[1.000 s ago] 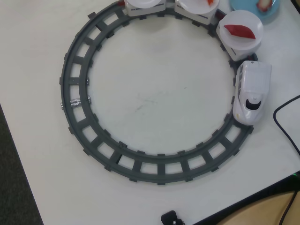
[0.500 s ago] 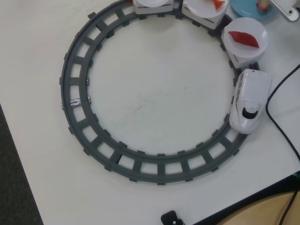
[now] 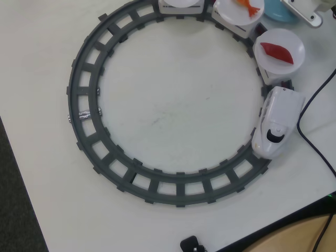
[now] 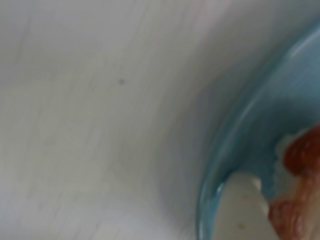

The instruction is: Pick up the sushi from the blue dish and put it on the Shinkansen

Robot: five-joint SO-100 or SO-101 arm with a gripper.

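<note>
In the wrist view the blue dish (image 4: 240, 130) fills the right side, seen very close and blurred. A sushi piece (image 4: 300, 195) with an orange-red topping on white rice lies in it at the lower right. One white fingertip (image 4: 242, 210) of my gripper is down inside the dish, right against the sushi's left side. The other finger is out of frame. In the overhead view the blue dish (image 3: 278, 11) is at the top right edge, with a white part of my arm (image 3: 307, 11) over it. The white Shinkansen (image 3: 275, 123) stands on the track at the right.
A dark grey ring track (image 3: 84, 105) lies on the white table. Behind the train head, wagons carry white plates: one with red sushi (image 3: 277, 51), one with orange sushi (image 3: 248, 6), one (image 3: 181, 2) cut off at the top. A black cable (image 3: 315, 131) runs at the right.
</note>
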